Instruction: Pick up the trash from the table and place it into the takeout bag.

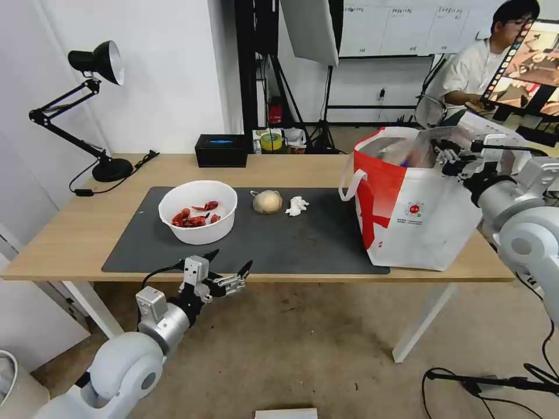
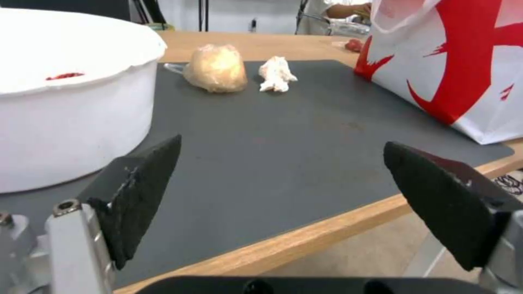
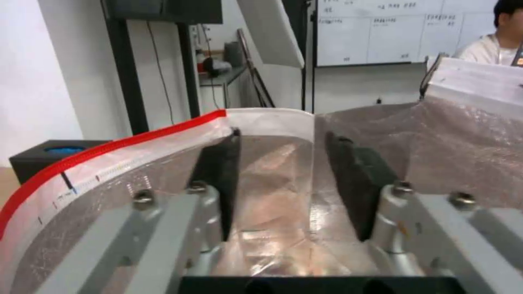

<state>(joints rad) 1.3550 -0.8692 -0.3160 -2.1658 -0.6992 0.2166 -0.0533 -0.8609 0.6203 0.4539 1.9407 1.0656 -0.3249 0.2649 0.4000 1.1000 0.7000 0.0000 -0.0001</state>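
On the dark mat (image 1: 303,244) of the table (image 1: 75,233) stand a white bowl (image 1: 198,210) (image 2: 65,106) of red shells, a tan lump (image 1: 267,201) (image 2: 215,68) and a crumpled tissue (image 1: 296,205) (image 2: 277,74). The takeout bag (image 1: 431,221) (image 2: 463,61) stands on the table's right end. My right gripper (image 1: 449,155) (image 3: 283,134) hovers over the bag's open mouth, opening and empty, with foil lining (image 3: 463,155) around it. My left gripper (image 1: 232,259) (image 2: 282,143) hangs open at the table's front edge, just right of the bowl.
A black desk lamp (image 1: 96,61) stands at the table's far left corner and a black box (image 1: 220,150) at the back edge. A person sits behind the bag at a screen. Cables lie on the floor at the right.
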